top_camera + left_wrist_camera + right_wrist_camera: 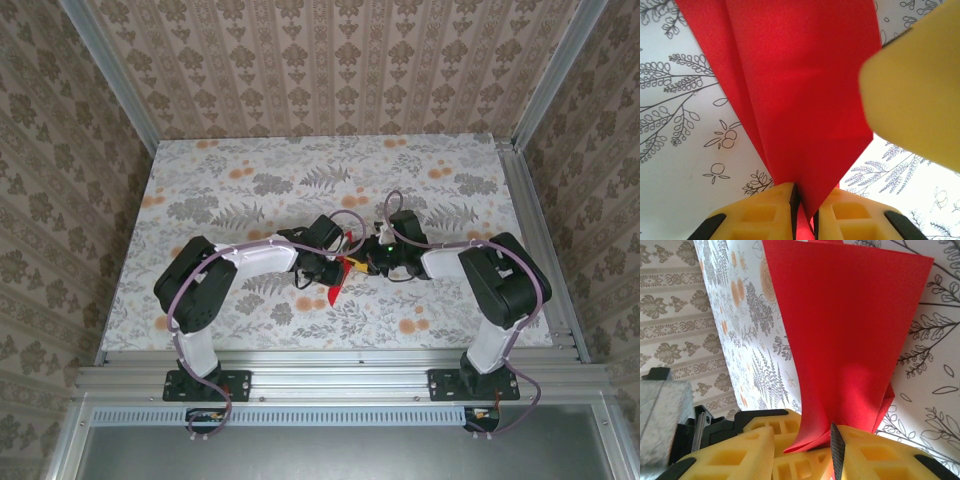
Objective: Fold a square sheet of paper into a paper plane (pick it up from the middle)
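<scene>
The folded red paper [334, 288] hangs over the surface [250, 165] midway between the two arms, its long axis pointing toward their bases. The left gripper [802, 212] is clamped on its edge. Opposite it, the right gripper [800, 445] stands parted around the sheet.

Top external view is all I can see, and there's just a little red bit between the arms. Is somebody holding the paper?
Observer: Yes. The left wrist view shows the left gripper shut on the red paper, pinching its narrow end.
Operator: Is it flat?
Observer: No, folded: layers overlap along a long crease.
Operator: And the other gripper?
Observer: The paper's edge sits inside the right gripper; I can't tell if it's squeezing.
</scene>
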You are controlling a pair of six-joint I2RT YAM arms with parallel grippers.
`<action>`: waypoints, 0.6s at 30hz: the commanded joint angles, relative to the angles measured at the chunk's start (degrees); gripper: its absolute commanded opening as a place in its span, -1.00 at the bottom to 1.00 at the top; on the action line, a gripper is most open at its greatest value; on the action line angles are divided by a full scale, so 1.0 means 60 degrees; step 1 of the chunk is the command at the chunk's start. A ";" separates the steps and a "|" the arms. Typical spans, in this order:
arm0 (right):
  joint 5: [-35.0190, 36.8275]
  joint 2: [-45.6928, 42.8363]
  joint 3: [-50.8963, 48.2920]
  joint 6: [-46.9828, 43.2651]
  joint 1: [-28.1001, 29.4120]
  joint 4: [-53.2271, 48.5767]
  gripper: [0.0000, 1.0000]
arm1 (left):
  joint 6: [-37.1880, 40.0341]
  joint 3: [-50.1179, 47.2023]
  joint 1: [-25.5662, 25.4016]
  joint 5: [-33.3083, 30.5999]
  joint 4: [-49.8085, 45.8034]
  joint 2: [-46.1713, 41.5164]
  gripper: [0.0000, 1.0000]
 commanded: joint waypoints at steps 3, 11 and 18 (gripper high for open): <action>-0.0331 0.0342 0.0311 0.0282 -0.0071 0.0256 -0.24 | 0.0553 0.0159 -0.0137 0.0098 -0.0281 0.0194 -0.62; -0.0349 0.0416 0.0259 0.0030 -0.0111 -0.0123 -0.46 | 0.0685 0.0365 -0.0169 -0.0056 -0.0528 0.0212 -0.52; -0.0259 0.0303 0.0284 -0.0353 -0.0129 -0.0683 -0.70 | 0.0751 0.0406 -0.0205 -0.0171 -0.0669 0.0145 -0.47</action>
